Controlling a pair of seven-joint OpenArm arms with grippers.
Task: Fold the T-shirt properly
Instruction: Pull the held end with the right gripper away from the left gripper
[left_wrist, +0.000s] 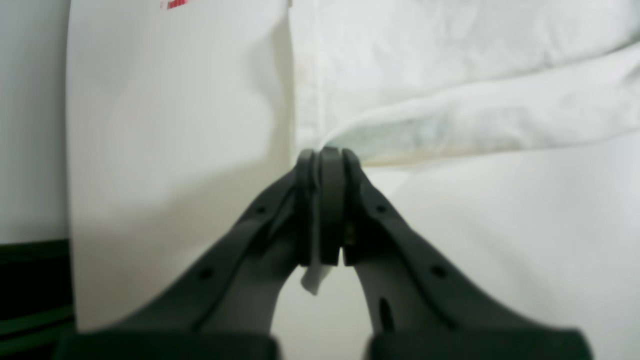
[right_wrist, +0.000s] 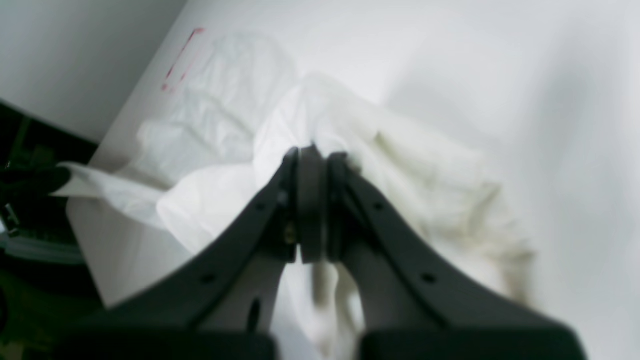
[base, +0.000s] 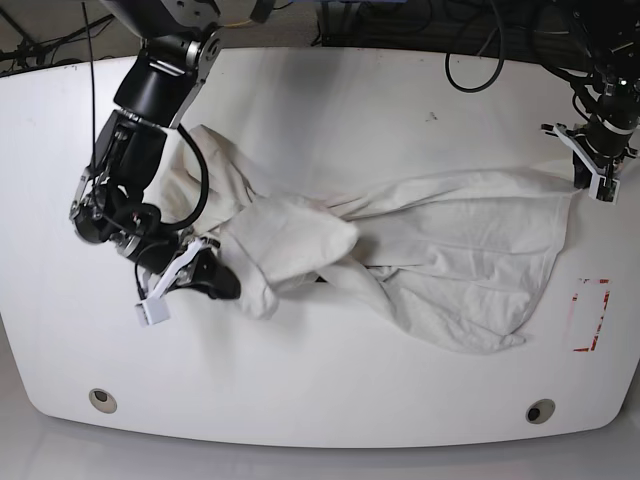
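"What is happening at the left of the base view?" "The right claw (base: 222, 290) is closed on a fold of the shirt (base: 440, 240), bunched across the table (base: 300, 400)."

"And at right?" "The left claw (base: 590, 188) pinches its edge, jaws together. Spreading appears under way; next calls for pulling both grips evenly apart before folding."

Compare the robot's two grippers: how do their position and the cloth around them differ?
The left gripper pinches the T-shirt at a corner near the table's edge, while the right gripper grips bunched cloth further from that corner.
Cloth by the left gripper stretches fairly flat, whereas cloth around the right gripper hangs in loose folds.
Both grippers are closed on the same white shirt.
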